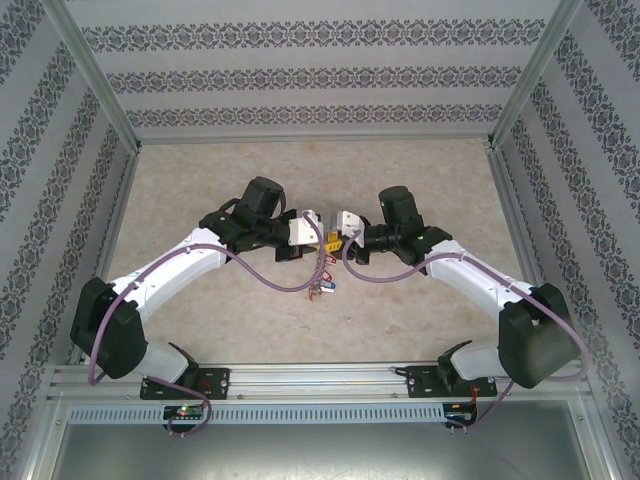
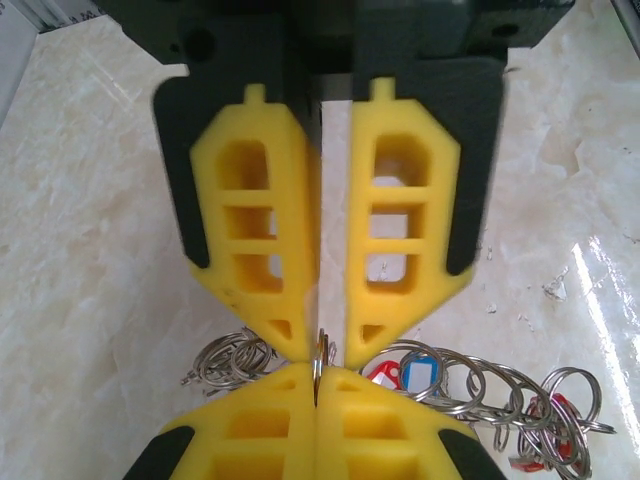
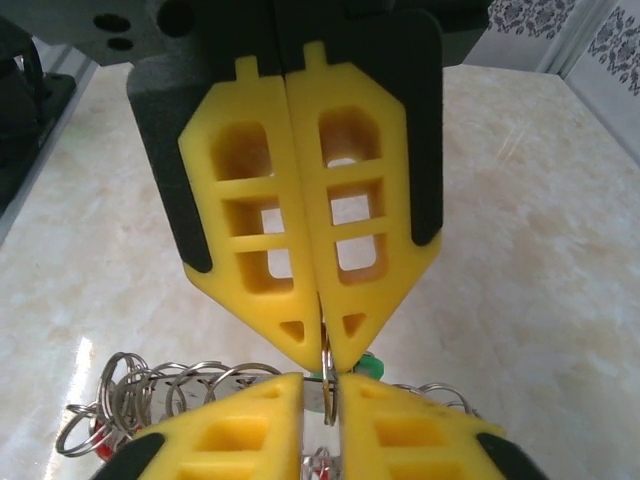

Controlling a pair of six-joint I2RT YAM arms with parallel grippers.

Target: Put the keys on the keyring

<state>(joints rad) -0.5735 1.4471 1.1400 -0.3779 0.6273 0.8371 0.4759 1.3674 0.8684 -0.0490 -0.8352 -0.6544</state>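
Meeting tip to tip above the middle of the beige marbled tabletop (image 1: pixel 200 190), left jaws and right jaws face each other. Left jaws: pressed together at the tips on a thin grey metal ring (image 2: pixel 320 358), seen edge-on. Right jaws: slightly apart, closing on what looks like the opposite side of that ring. The ring's plane runs along the midline of both pairs. From the pinch, a bunch of linked split rings and small keys with red and blue plastic tags (image 1: pixel 322 284) trails toward the near edge. Judgement: neither arm is nearer; the next move depends on working within that shared plane.
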